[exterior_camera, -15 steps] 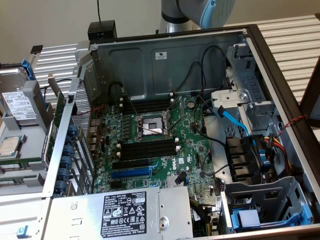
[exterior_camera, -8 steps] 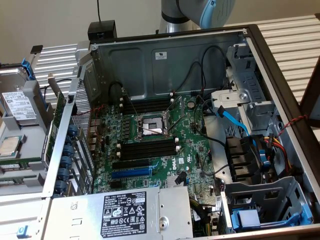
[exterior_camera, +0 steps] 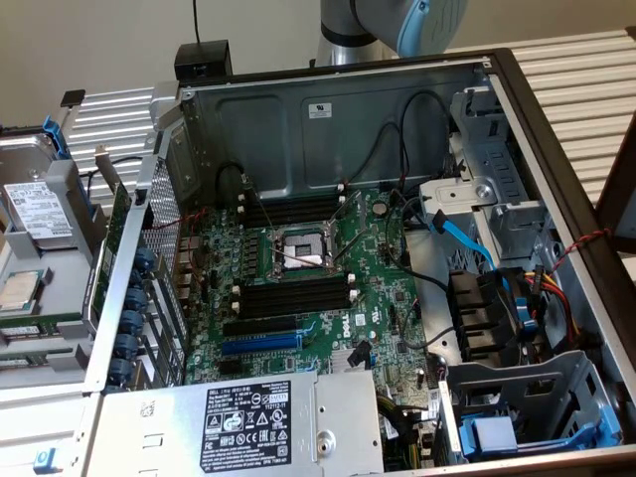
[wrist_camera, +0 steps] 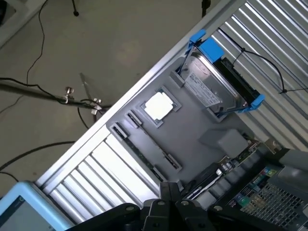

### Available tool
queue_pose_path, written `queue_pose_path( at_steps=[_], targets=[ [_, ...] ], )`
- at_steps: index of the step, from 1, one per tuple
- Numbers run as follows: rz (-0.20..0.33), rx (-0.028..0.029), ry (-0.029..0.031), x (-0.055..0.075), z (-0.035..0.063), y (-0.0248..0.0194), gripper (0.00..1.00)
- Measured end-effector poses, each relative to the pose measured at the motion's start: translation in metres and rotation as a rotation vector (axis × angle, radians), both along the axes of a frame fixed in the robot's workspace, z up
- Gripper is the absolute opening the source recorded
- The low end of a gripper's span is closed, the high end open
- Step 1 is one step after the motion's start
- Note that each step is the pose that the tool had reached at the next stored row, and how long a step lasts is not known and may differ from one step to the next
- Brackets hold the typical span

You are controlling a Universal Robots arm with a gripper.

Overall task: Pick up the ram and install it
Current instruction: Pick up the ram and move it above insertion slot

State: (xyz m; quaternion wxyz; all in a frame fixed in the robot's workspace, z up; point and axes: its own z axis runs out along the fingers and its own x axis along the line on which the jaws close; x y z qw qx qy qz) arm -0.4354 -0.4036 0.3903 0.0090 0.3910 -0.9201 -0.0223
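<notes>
Ram (exterior_camera: 40,321) beneath raised, closed gripper (wrist_camera: 169,188)

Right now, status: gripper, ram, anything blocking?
Gripper shut, holding nothing, by the tray. Ram looks seated in tray, untouched. Slots unfilled, no obstruction seen.

Beige wall (exterior_camera: 99,40), ribbed metal tabletop (exterior_camera: 576,70), grey floor (wrist_camera: 120,38)

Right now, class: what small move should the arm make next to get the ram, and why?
Probably open the hand. It is shut and holds nothing, pointing down at the gray tray, where the ram stands on edge in a holder beside the CPU. A shut hand could not straddle so thin a stick.
</notes>
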Motion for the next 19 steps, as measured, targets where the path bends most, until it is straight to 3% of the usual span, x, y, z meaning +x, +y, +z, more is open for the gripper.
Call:
queue_pose_path(
  at_steps=[19],
  targets=[
    [0.345,0.0000,0.0000,0.0000,-0.0013,0.0000,0.11]
  ],
)
